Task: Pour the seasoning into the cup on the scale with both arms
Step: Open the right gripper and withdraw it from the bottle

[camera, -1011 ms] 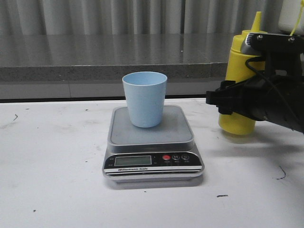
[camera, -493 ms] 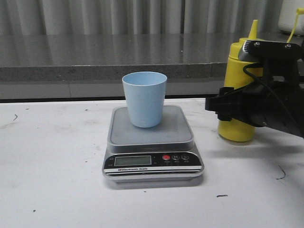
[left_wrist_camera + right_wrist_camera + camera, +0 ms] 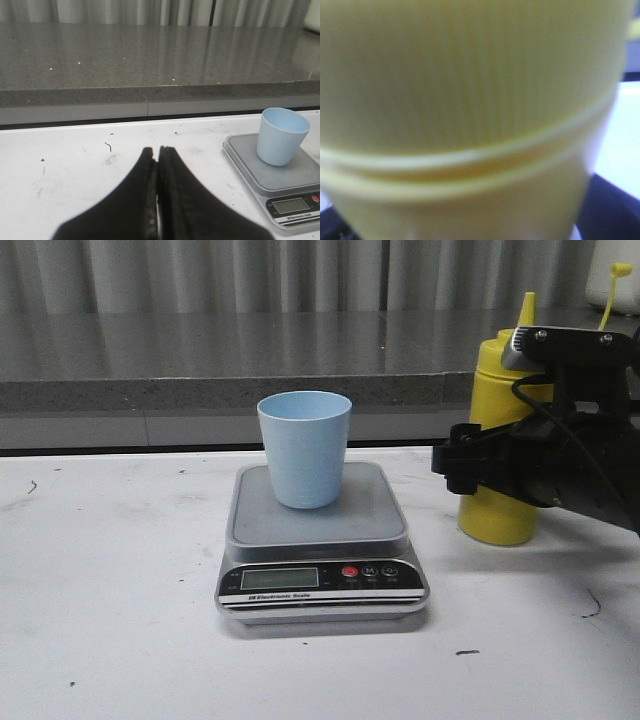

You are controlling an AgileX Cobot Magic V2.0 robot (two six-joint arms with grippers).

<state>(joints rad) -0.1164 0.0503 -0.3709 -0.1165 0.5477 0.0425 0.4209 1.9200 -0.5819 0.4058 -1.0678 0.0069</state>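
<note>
Since last frame your right hand (image 3: 462,466) lowers seasoning (image 3: 497,510) slightly, opening around bottle mid-body. Left hand (image 3: 157,165) clenched, empty, above worktop (image 3: 110,570). Cup (image 3: 304,448) sits on scale (image 3: 320,540).

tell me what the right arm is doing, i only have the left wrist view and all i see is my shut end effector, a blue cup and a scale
Observer: The right end effector sits at the tall yellow plastic squeeze bottle, to the right of the flat silver-grey digital scale.
Operator: is it gripping it
Observer: No, it is opening. The right wrist view is filled by the blurred yellow bottle wall, very close.
Operator: bottle upright or tipped
Observer: Upright in the front view, its base low by the white table, pointed nozzle up.
Operator: anything in the cup
Observer: The front view shows only the outside of the small pale blue plastic cup, so I cannot say.
</note>
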